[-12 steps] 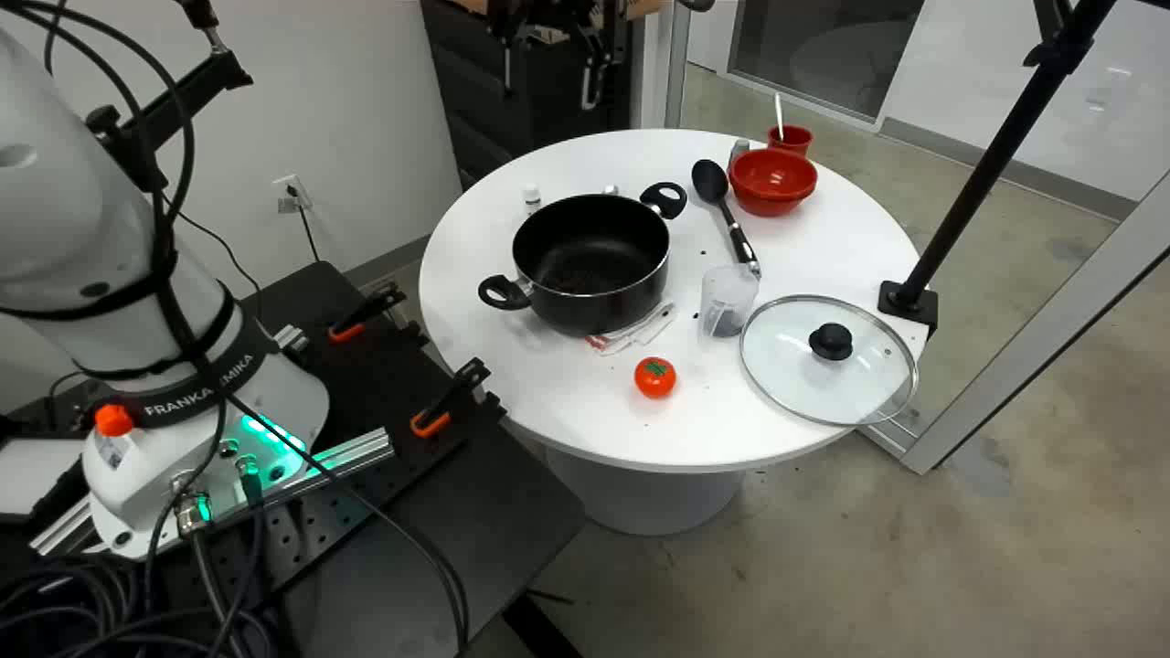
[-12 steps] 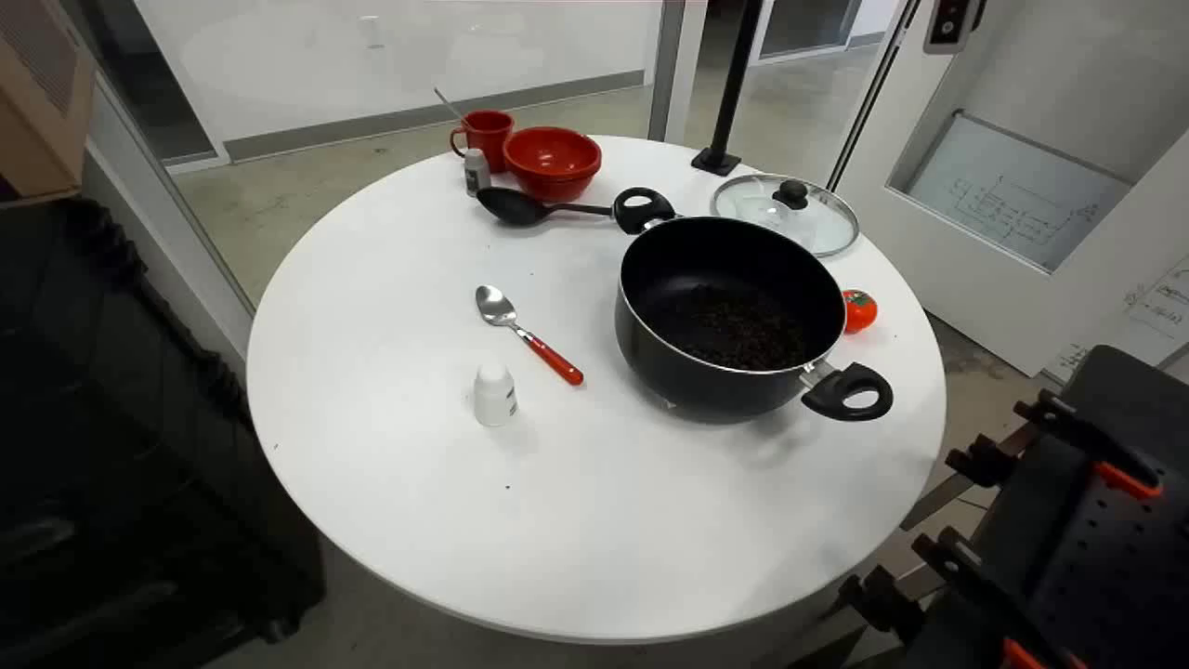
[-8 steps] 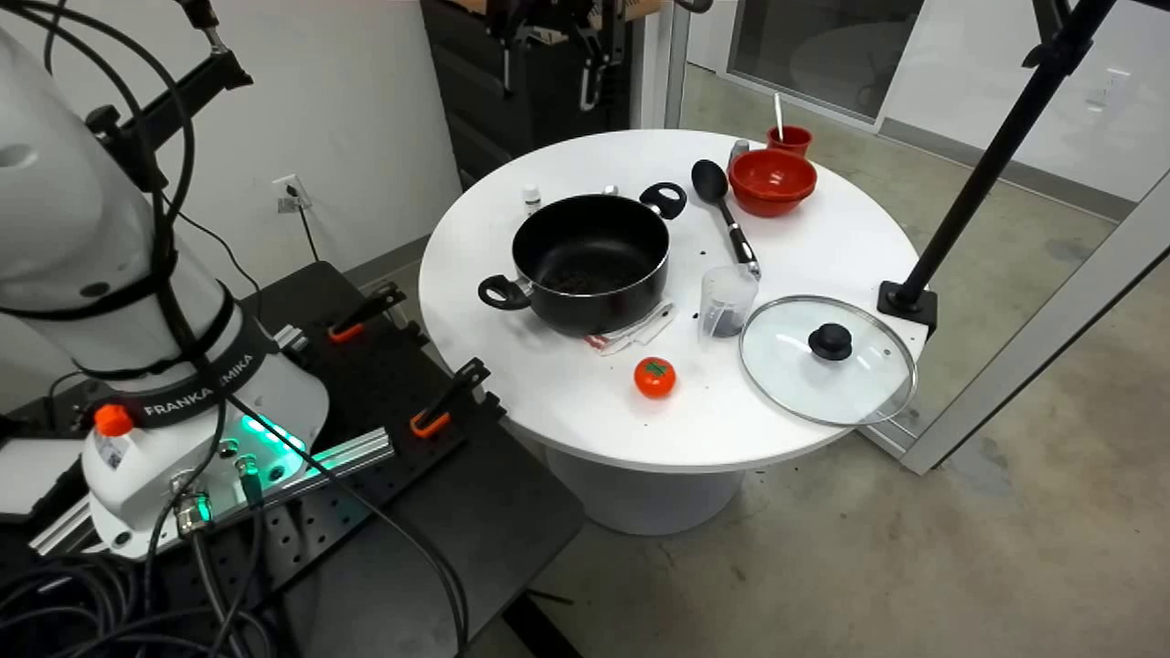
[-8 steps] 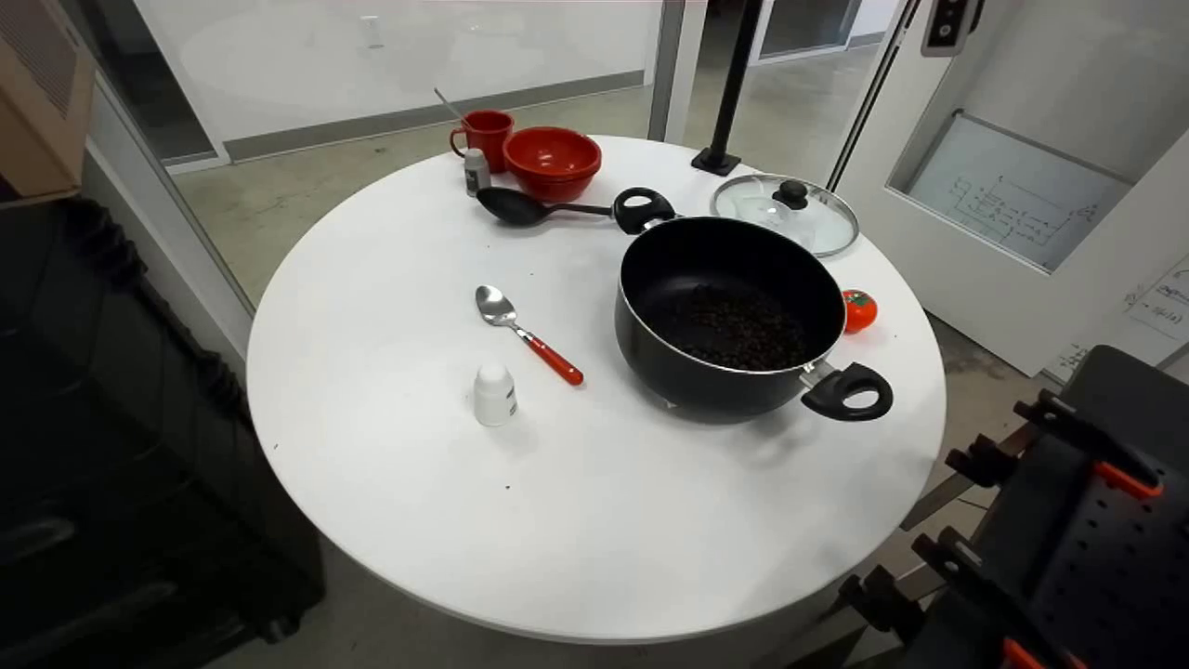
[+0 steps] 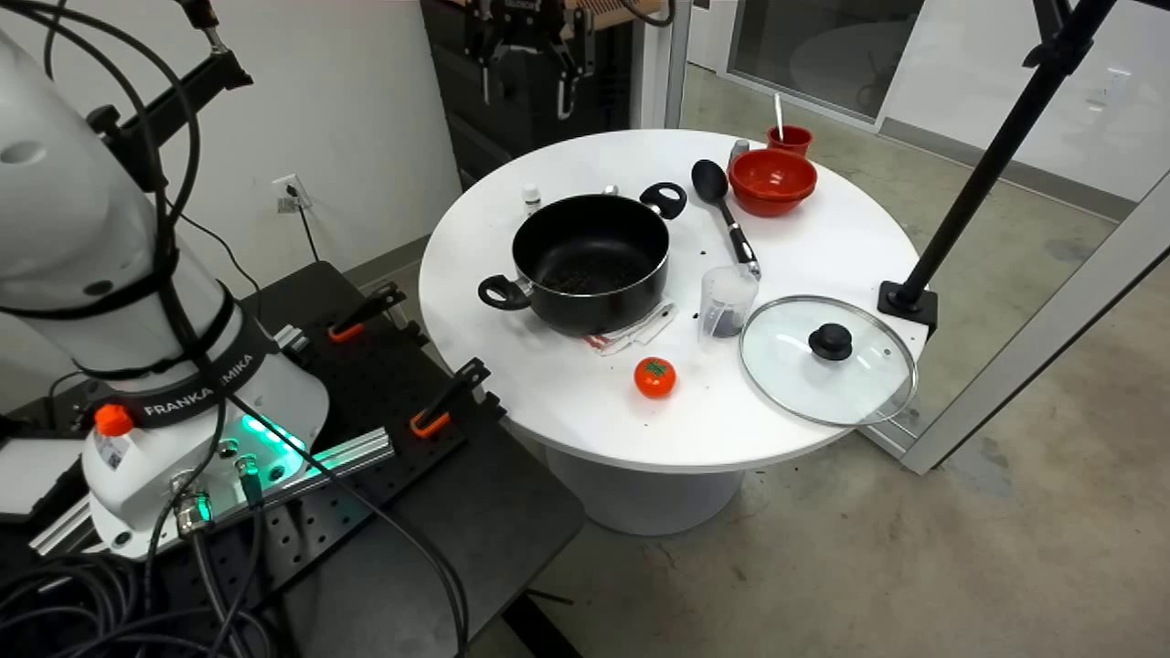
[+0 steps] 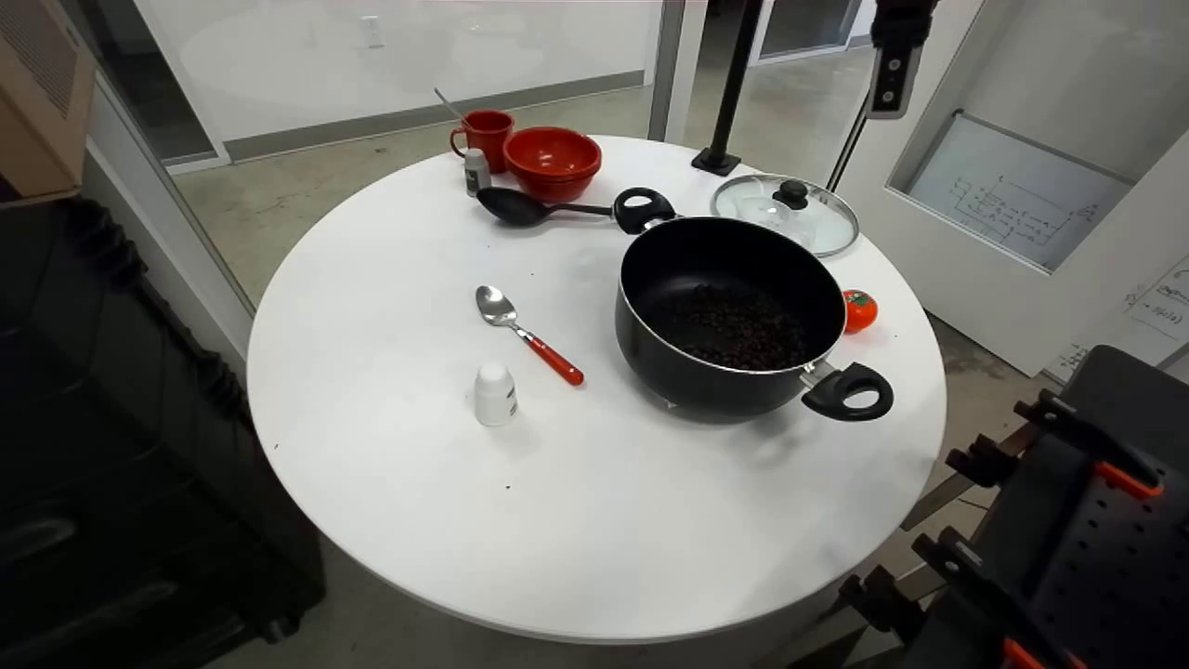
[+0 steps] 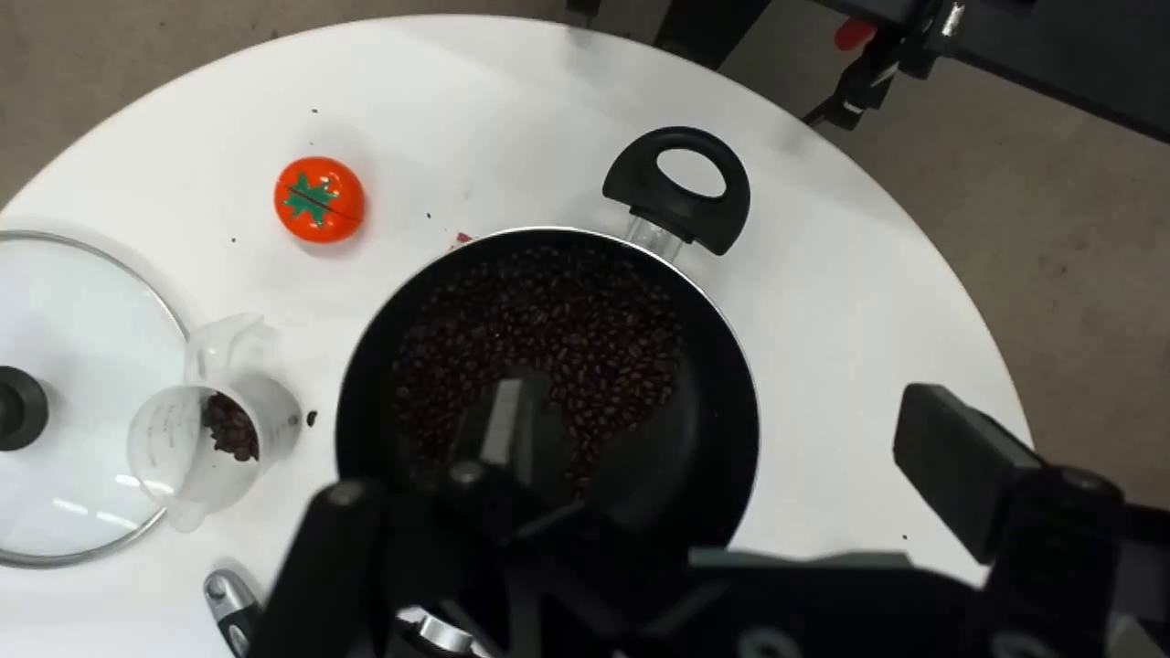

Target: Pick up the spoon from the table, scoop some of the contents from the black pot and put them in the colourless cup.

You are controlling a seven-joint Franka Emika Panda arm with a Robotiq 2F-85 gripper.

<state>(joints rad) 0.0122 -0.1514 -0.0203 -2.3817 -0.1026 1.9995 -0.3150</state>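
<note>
The spoon (image 5: 722, 206), black with a rounded head, lies on the white table (image 5: 567, 393) between the pot and the red bowls; in the wrist view only its handle end (image 7: 230, 599) shows. The black pot (image 5: 599, 315) holds dark beans (image 7: 558, 338) over part of its floor. The colourless cup (image 5: 728, 297) stands upright near the spoon's handle end, with some dark beans inside, as the wrist view also shows for the cup (image 7: 215, 439). My gripper (image 5: 526, 96) hangs high above the table, wide open. Nothing is between its fingertips (image 7: 960, 457).
A glass lid (image 5: 829, 384) and a toy tomato (image 5: 654, 376) lie near the cup. Red bowls (image 5: 773, 183), a red mug (image 6: 487, 139) and a black pole (image 5: 992, 160) stand at the rim. A red-handled metal spoon (image 6: 548, 353) and white bottle (image 6: 495, 395) are beside the pot.
My gripper has shifted left and slightly down in an exterior view; another shows its finger lower and further left. The things on the table have not moved.
</note>
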